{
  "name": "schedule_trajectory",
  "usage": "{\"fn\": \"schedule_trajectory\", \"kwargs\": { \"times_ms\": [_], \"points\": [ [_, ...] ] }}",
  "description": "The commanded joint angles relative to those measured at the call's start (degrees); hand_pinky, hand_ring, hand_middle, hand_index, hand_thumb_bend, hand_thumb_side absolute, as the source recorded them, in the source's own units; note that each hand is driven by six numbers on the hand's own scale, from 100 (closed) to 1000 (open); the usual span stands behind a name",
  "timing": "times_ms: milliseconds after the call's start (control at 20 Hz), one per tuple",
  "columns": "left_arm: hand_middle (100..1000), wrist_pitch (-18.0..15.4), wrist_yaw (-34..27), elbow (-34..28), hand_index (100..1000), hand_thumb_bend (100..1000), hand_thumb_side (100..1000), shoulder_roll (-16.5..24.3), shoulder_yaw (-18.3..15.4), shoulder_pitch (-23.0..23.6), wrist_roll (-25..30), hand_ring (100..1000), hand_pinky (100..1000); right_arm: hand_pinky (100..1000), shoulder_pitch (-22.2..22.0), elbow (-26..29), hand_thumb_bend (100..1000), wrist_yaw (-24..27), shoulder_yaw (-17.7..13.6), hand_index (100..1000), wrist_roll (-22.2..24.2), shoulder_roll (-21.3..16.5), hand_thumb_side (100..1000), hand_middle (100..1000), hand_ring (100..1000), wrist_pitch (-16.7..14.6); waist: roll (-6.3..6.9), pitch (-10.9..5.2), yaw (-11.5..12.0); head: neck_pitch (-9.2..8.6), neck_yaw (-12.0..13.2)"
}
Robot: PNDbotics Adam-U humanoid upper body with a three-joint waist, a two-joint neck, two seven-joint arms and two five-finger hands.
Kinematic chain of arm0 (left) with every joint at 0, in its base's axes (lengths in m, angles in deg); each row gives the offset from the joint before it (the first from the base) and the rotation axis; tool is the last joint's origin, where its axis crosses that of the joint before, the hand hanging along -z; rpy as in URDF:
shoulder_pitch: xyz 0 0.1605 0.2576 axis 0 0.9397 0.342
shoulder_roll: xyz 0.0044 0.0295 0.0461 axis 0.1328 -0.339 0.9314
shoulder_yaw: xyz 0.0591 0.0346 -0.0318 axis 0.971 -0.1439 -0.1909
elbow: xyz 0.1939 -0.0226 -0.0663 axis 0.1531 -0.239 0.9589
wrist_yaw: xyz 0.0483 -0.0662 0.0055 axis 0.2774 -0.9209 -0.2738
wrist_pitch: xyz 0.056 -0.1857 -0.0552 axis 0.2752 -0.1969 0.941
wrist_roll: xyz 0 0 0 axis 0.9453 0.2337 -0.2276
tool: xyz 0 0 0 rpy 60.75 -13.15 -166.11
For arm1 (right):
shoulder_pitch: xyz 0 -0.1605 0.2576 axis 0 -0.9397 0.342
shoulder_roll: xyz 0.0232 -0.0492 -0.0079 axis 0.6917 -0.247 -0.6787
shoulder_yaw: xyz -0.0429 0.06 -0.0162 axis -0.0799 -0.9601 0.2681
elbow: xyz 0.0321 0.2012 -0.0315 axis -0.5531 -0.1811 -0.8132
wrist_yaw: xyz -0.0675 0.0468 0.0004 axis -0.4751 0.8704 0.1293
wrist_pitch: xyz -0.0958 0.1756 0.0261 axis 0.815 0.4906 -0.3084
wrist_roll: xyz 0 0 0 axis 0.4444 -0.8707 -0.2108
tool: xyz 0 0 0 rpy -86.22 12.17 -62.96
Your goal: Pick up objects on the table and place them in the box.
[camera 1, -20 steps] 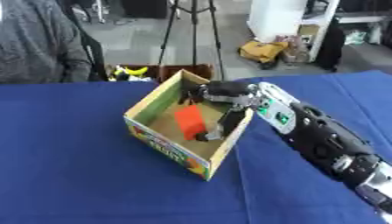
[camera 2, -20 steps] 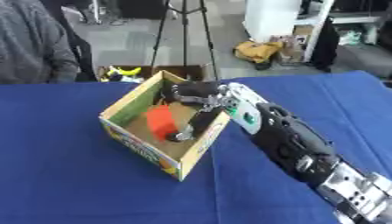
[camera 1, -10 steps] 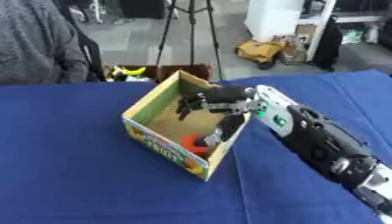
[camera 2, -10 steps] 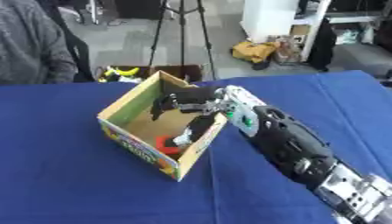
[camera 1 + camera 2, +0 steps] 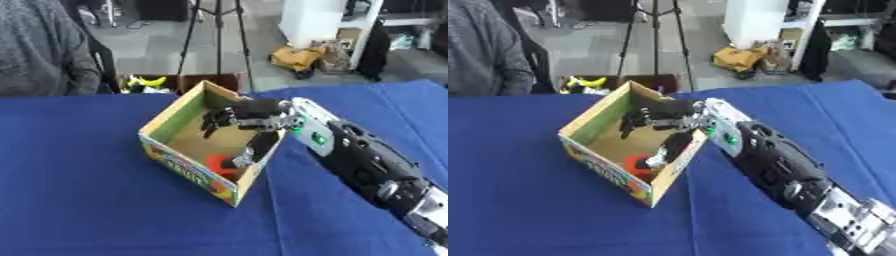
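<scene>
An open cardboard box (image 5: 176, 167) with a colourful printed front stands on the blue table. A red object (image 5: 220, 163) lies on the box floor near the front corner. My right hand (image 5: 244, 118) reaches in over the box's right wall, with its fingers spread apart and nothing held; the thumb hangs down just above the red object. The right arm runs back to the lower right. My left hand shows in neither view.
The blue tablecloth (image 5: 79, 200) covers the whole work surface. A person in a grey top (image 5: 39, 50) sits at the far left edge. Behind the table stand a tripod (image 5: 217, 35), a brown crate with yellow items (image 5: 149, 82) and clutter on the floor.
The red object has gone from between my right hand's fingers to the box floor. The hand has stayed open and come down slightly inside the box.
</scene>
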Motion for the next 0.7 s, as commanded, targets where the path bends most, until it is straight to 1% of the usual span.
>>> {"fn": "schedule_trajectory", "kwargs": {
  "times_ms": [50, 200, 300, 350, 400, 450, 600, 650, 700],
  "points": [
    [621, -0.22, -0.22, -1.2, 700, 100, 777, 0.38, -0.31, -0.48, -0.13, 746, 569, 822, 0.52, 0.54, 324, 0.16, -0.65, 854, -0.67, -1.27, 699, 866, 990, 0.04, 0.14, -0.8, -0.18, -0.76, -0.08],
    [620, -0.26, -0.15, -1.17, 700, 100, 777, 0.43, -0.45, -0.35, -0.26, 747, 569, 817, 0.24, 1.47, 291, 1.43, -1.1, 836, -1.54, -1.68, 662, 863, 992, 0.66, 0.22, -0.8, -0.69, -0.75, 0.14],
    [620, -0.31, -0.07, -1.16, 700, 100, 777, 0.45, -0.63, -0.25, -0.41, 747, 568, 813, -0.14, 2.77, 254, 3.08, -1.72, 818, -2.38, -2.12, 630, 861, 997, 1.56, 0.26, -0.79, -1.19, -0.7, 0.44],
    [620, -0.35, -0.03, -1.15, 700, 100, 778, 0.44, -0.77, -0.17, -0.55, 747, 568, 809, -0.48, 3.61, 222, 3.97, -2.19, 802, -2.97, -2.31, 618, 858, 1000, 2.21, 0.28, -0.79, -1.6, -0.69, 0.7],
    [620, -0.38, 0.0, -1.14, 700, 100, 778, 0.45, -0.88, -0.1, -0.66, 747, 568, 807, -0.89, 4.48, 213, 4.83, -2.6, 797, -3.6, -2.49, 615, 857, 1000, 2.95, 0.29, -0.81, -1.97, -0.66, 0.95],
    [620, -0.4, 0.09, -1.12, 700, 100, 777, 0.52, -1.0, -0.01, -0.76, 747, 568, 803, -1.49, 5.64, 187, 5.75, -3.19, 780, -4.32, -2.78, 590, 855, 1000, 3.72, 0.32, -0.89, -2.57, -0.65, 1.43],
    [620, -0.53, 0.41, -1.08, 699, 100, 778, 0.74, -1.49, 0.22, -1.22, 747, 568, 795, -4.09, 9.98, 154, 8.6, -4.94, 759, -6.95, -3.99, 563, 850, 1000, 6.28, 0.27, -1.09, -4.22, -0.44, 2.65],
    [620, -0.56, 0.51, -1.04, 699, 100, 779, 0.81, -1.64, 0.31, -1.38, 747, 568, 789, -5.15, 11.46, 128, 9.54, -5.56, 744, -7.82, -4.33, 554, 846, 1000, 7.19, 0.24, -1.13, -4.92, -0.37, 3.16],
    [620, -0.59, 0.64, -0.99, 699, 100, 779, 0.87, -1.77, 0.41, -1.52, 747, 567, 783, -6.29, 12.92, 168, 10.45, -6.11, 728, -8.69, -4.59, 767, 848, 1000, 8.0, 0.24, -1.19, -5.6, -0.34, 3.67]
  ]
}}
